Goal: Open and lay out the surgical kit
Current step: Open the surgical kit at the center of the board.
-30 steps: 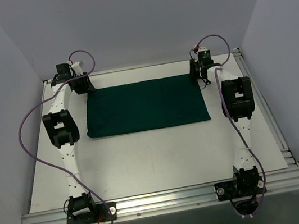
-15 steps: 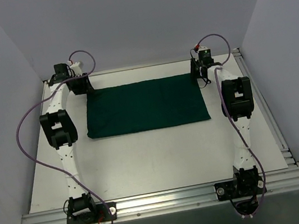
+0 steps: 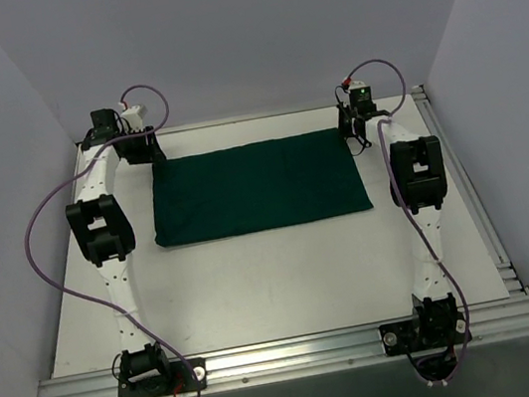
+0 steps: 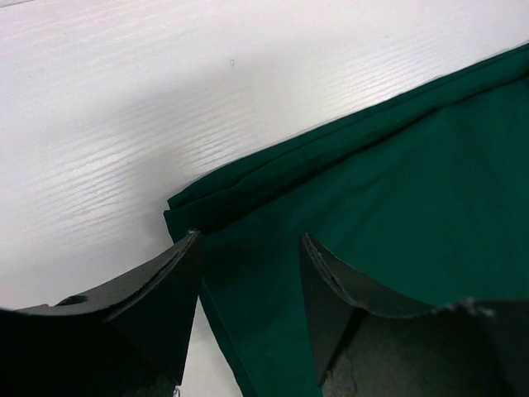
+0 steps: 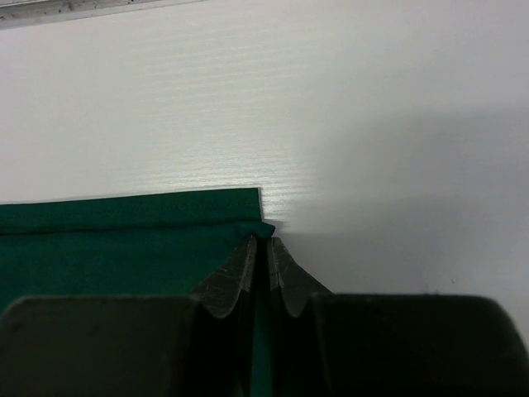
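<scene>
The surgical kit (image 3: 257, 185) lies as a folded dark green cloth rectangle on the far middle of the white table; nothing of its contents shows. My left gripper (image 3: 150, 156) is at the cloth's far-left corner. In the left wrist view this gripper (image 4: 250, 237) is open, its fingers straddling the layered corner of the cloth (image 4: 397, 198). My right gripper (image 3: 353, 134) is at the far-right corner. In the right wrist view it (image 5: 262, 239) is shut on the cloth's (image 5: 116, 240) corner edge, with a thin green strip pinched between the fingers.
Grey walls close in on the left, the back and the right. An aluminium rail (image 3: 289, 354) runs along the near edge, and another rail (image 3: 466, 189) along the right side. Purple cables (image 3: 45, 243) loop off both arms.
The right gripper has closed onto the cloth's far-right corner. The left gripper has opened wider, and its arm has shifted slightly left.
</scene>
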You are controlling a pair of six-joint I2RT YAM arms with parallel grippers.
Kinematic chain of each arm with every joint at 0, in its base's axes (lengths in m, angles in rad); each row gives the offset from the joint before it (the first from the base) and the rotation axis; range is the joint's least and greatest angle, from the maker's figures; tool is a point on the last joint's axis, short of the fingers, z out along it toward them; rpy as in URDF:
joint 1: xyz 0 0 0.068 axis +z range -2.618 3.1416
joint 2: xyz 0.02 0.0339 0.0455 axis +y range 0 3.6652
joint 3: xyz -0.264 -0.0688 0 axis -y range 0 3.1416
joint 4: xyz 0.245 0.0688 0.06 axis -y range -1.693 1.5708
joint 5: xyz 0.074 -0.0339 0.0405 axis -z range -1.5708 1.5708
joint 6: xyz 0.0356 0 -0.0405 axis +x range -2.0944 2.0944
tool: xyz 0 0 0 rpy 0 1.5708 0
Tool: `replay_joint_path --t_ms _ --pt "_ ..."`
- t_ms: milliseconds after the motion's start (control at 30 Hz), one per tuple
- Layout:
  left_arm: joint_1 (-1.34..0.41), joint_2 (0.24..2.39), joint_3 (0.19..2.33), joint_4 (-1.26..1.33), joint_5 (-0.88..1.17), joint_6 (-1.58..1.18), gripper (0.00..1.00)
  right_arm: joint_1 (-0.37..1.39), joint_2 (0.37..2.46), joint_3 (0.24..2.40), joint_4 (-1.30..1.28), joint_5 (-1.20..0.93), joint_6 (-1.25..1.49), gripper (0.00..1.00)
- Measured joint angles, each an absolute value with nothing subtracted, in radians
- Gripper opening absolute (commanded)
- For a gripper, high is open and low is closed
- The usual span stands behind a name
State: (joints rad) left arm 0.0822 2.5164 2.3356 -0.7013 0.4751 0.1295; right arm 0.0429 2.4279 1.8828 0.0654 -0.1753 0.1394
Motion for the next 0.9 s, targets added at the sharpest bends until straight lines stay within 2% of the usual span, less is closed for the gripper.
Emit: replay_joint_path --t_ms 467,633,900 --pt "0.084 2.513 2.292 -0.715 0.372 0.199 0.57 0.061 2.412 1.855 0.091 -0.130 0.121 0.00" --pt "0.084 2.514 2.293 -0.715 0.366 0.208 0.49 0.063 2.411 1.854 0.090 -0.126 0.121 0.00" --pt "0.084 2.514 2.292 -0.716 0.367 0.221 0.46 0.068 2.391 1.831 0.088 -0.120 0.117 0.00"
